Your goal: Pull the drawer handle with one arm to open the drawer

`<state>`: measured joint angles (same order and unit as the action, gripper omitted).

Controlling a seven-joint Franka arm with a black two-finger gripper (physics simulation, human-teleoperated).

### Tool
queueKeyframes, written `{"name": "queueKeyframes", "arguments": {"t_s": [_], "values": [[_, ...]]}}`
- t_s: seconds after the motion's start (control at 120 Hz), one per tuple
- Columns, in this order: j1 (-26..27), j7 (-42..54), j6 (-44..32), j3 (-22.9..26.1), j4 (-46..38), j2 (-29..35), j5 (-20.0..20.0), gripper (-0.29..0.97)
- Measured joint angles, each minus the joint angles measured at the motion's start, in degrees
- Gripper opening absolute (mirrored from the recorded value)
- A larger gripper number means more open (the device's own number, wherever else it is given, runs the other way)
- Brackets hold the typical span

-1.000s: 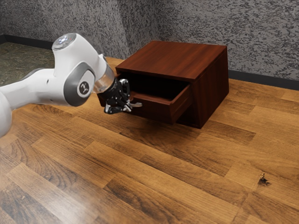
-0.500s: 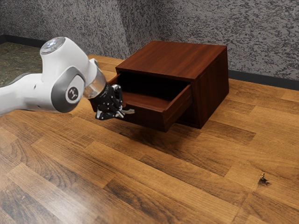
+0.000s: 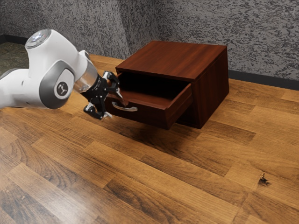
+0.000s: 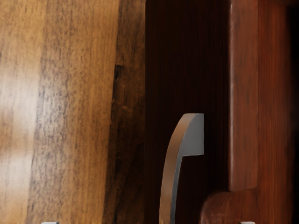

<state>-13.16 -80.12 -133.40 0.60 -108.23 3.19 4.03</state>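
In the exterior view, the brown cabinet (image 3: 187,60) stands on a wooden surface (image 3: 140,177), and its drawer (image 3: 156,109) sticks partly out of the cabinet's front. The silver handle (image 3: 125,108) sits on the drawer's face. The white arm (image 3: 51,81) comes in on the side of the cabinet's open front, and its black gripper (image 3: 109,97) is spread wide just in front of the handle, gripping nothing. In the wrist view, the curved handle stands out from the dark drawer face, beside the wooden surface.
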Motion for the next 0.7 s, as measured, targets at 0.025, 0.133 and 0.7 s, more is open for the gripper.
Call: {"name": "queueKeyframes", "arguments": {"t_s": [0.025,0.133,0.7], "values": [[-0.3,0.0,0.3,0.0,0.0,1.0,-0.1,0.51],[-1.7,-0.1,4.0,0.0,4.3,3.7,-0.9,0.58],[8.9,-5.9,43.5,-3.0,7.8,11.7,-0.8,0.68]]}}
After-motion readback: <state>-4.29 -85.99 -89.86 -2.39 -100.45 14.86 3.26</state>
